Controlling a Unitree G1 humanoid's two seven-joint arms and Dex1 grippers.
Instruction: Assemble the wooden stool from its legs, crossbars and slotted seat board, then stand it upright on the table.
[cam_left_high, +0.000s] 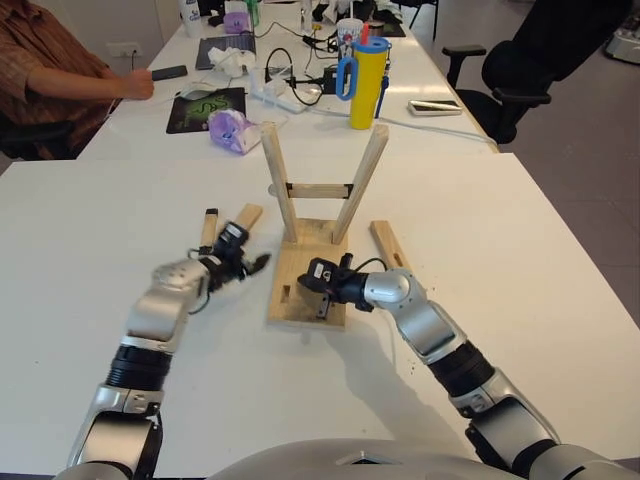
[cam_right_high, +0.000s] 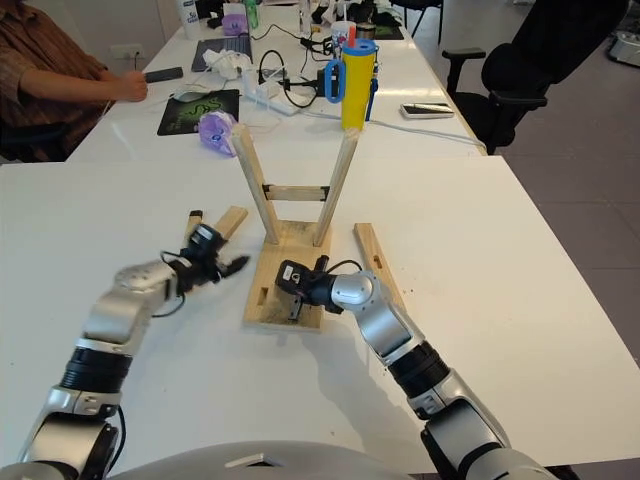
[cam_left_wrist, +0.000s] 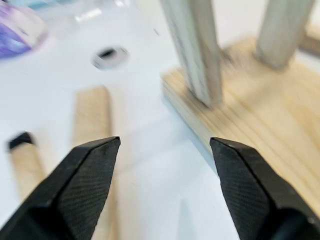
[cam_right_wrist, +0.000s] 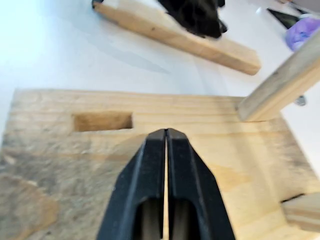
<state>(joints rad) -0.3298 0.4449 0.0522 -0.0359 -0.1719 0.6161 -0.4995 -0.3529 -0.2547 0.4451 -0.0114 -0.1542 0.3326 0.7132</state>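
The slotted seat board (cam_left_high: 295, 262) lies flat on the white table. Two legs (cam_left_high: 280, 180) stand upright in its far slots, joined by a crossbar (cam_left_high: 318, 190). A loose leg and a loose crossbar lie left of the board, and another loose leg (cam_left_high: 388, 245) lies to its right. My left gripper (cam_left_high: 255, 262) hovers open just left of the board, near those loose parts (cam_left_wrist: 92, 115). My right gripper (cam_right_wrist: 166, 131) is shut with nothing in it, its tips on the board's near half beside an empty slot (cam_right_wrist: 102, 121).
On the table behind stand a yellow bottle (cam_left_high: 366, 85), a purple bag (cam_left_high: 232, 130), a dark mouse pad (cam_left_high: 205, 108), a phone (cam_left_high: 434, 107) and cables. A person sits at the far left, and an office chair (cam_left_high: 500, 95) stands at the far right.
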